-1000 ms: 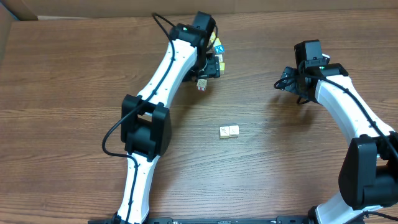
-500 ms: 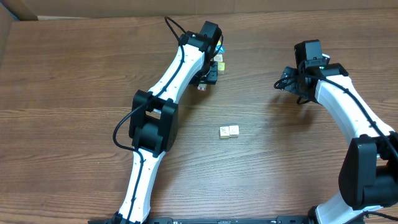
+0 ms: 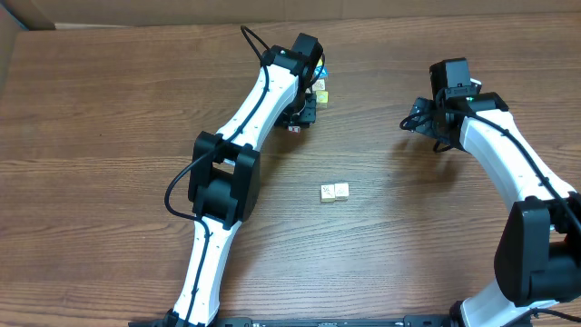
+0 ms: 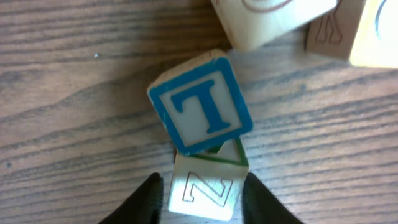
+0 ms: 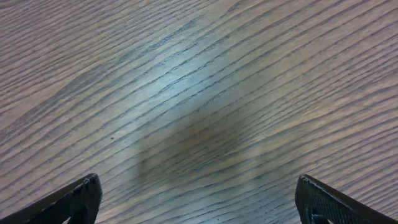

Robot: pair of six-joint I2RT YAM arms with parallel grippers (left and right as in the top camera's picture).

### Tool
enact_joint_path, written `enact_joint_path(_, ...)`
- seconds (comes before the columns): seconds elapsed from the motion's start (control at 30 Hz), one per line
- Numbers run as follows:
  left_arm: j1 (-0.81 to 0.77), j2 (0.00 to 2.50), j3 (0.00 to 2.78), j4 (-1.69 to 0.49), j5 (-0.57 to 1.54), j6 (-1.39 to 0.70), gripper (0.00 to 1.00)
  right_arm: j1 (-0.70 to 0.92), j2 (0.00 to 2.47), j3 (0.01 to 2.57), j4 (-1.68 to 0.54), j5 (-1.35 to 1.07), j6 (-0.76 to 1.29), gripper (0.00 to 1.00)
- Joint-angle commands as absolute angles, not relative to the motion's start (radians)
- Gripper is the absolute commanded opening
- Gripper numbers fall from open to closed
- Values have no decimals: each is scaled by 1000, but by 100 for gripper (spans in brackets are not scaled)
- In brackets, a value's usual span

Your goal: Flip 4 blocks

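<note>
On the brown wooden table point(image 3: 109, 136), the left pincer point(image 4: 205, 205) has a finger on each side of the Z block point(image 4: 200, 190) in the far bunch, but a squeeze cannot be told; it should grip the middle and turn slowly, since the tilted T block point(image 4: 202, 106) leans on it. Only the left wrist view shows those letters, and only the overhead view shows two more blocks point(image 3: 334, 192) mid-table. The right pincer point(image 5: 199, 199) hangs wide open, empty.

Wide brown wood-grain tabletop point(image 3: 109, 136) fills the view, bare grain right across! Along the far edge, a tan cardboard panel point(image 3: 136, 11). Up top, a bright blue cube point(image 3: 322, 67) peeks out, mostly hidden.
</note>
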State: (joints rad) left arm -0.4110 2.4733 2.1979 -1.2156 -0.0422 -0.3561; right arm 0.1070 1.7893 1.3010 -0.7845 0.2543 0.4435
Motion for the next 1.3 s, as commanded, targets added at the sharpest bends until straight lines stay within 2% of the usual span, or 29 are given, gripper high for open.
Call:
enact_joint_path(0.0, -412, 2478, 2205, -1240, -51, -336, 20, 109, 1782, 1317, -779, 269, 437, 100)
enact_joint_path(0.07, -412, 2469, 2218, -1262, -52, -335, 8, 109, 1782, 1317, -779, 269, 437, 100)
enact_joint_path(0.13, -412, 2454, 2229, -1271, -52, -336, 6, 109, 1782, 1317, -779, 269, 437, 100)
enact_joint_path(0.37, -412, 2368, 2230, -1317, 1, -336, 6, 109, 1782, 1317, -779, 269, 437, 100)
enact_joint_path(0.67, -414, 2199, 2230, -1502, 27, -352, 4, 109, 1782, 1317, -779, 269, 437, 100)
enact_joint_path(0.97, -420, 2014, 2230, -1673, 27, -434, 7, 109, 1782, 1317, -779, 269, 437, 100)
enact_joint_path(1.27, -525, 1979, 2160, -1690, 51, -489, 8, 109, 1782, 1317, -779, 269, 437, 100)
